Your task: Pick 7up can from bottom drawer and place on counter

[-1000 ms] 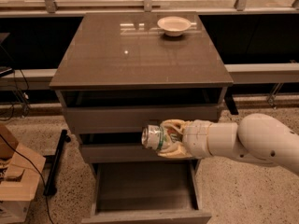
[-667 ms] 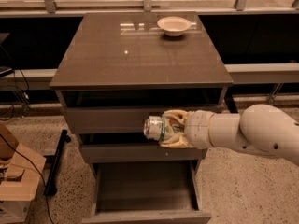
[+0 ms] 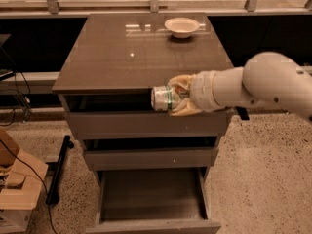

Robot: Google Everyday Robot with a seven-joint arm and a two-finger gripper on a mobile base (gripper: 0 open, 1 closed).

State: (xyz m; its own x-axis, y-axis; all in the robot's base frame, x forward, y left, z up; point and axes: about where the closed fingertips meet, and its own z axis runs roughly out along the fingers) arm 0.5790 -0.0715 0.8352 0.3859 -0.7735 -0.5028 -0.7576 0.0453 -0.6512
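The 7up can, silvery with a green and white label, lies on its side in my gripper, which is shut on it. The white arm reaches in from the right and holds the can in the air at the counter's front edge, in front of the top drawer. The counter is a glossy grey-brown slab above three drawers. The bottom drawer is pulled open below, and its tray shows nothing inside.
A white bowl sits at the back right of the counter. A cardboard box and cables lie on the floor at the left. A black bar leans by the cabinet's left side. Speckled floor lies to the right.
My gripper has lifted the can from the middle drawer's height up to the counter's front edge. The arm has risen with it.
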